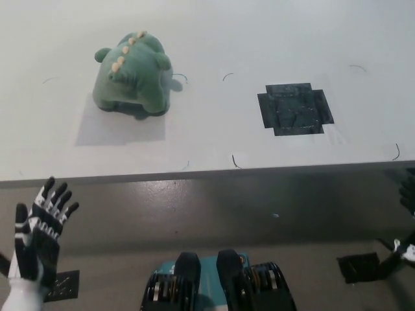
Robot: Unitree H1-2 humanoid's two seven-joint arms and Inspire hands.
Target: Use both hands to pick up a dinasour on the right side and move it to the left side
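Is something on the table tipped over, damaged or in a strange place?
Nothing stands out. The green dinosaur sits upright on the left part of the white table; the dark tape patch lies flat to its right. Both hands are off the table.

Bright, even overhead light; soft shadow beneath the dinosaur [133, 74]; floor dim, image slightly soft.
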